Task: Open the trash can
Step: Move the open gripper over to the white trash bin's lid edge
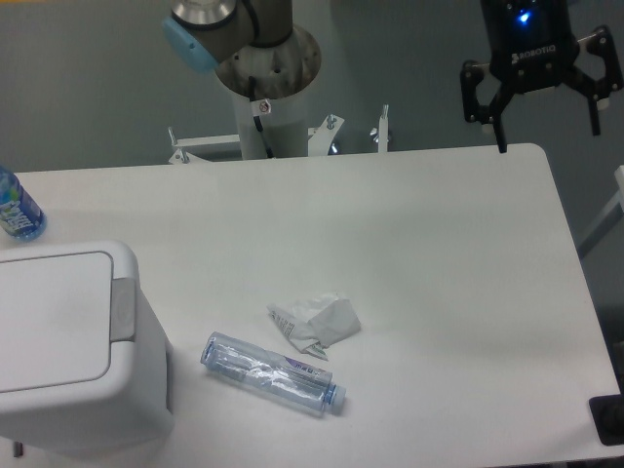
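The gripper (548, 122) hangs at the 1 o'clock area of the view, above the far right corner of the table (439, 253). Its two fingers are spread wide apart and point downward, with nothing between them. The fingertips end near the table's far edge; whether they are above the surface or beyond it cannot be told. A blue light shows on the gripper body, whose upper part is cut off by the top edge of the view.

The link between the gripper and the rest of the arm is outside the view. The arm base (265, 58) stands at 12 o'clock behind the table, a grey column with a light blue joint cap, cut off at the top.

The trash can (73, 341) sits at 8 o'clock, at the near left corner of the table, well apart from the gripper. Its flat white lid is down and closed. The grey button strip (122, 309) runs along the lid's right rim. The can's left side is cut off by the view edge.

A crumpled paper (315, 323) lies near the centre, at 6 o'clock. A clear plastic bottle (273, 373) lies on its side just below it, label unreadable. A blue bottle (15, 210) at 9 o'clock is partly cut off by the left edge.
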You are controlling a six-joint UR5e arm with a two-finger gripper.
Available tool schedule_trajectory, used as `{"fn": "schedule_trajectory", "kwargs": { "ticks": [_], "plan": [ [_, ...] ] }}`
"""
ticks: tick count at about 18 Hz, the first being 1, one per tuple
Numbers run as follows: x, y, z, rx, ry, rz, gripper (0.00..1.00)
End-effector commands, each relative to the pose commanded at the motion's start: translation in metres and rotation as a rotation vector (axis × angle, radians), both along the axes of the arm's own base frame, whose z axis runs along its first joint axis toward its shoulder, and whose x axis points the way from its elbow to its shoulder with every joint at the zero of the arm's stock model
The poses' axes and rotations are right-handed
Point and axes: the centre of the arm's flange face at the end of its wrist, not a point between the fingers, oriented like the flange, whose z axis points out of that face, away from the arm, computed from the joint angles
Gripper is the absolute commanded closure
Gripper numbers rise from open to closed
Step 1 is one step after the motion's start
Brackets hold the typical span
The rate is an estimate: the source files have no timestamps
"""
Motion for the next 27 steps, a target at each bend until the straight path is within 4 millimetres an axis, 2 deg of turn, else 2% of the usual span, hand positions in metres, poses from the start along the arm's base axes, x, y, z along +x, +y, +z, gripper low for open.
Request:
{"fn": "schedule_trajectory", "kwargs": {
  "ticks": [4, 10, 15, 18, 21, 25, 27],
  "plan": [
    [0.001, 0.0, -0.001, -0.001, -0.003, 0.001, 0.0],
    [0.032, 0.034, 0.0, 0.073, -0.057, 0.045, 0.0],
    [0.074, 0.078, -0.006, 0.163, -0.145, 0.102, 0.0],
    [0.123, 0.123, -0.014, 0.229, -0.236, 0.133, 0.0],
    [0.167, 0.169, -0.035, 0.269, -0.351, 0.169, 0.0],
    [0.199, 0.2, -0.053, 0.342, -0.527, 0.245, 0.0],
    [0.205, 0.211, -0.062, 0.362, -0.611, 0.26, 0.0]
  ]
}}
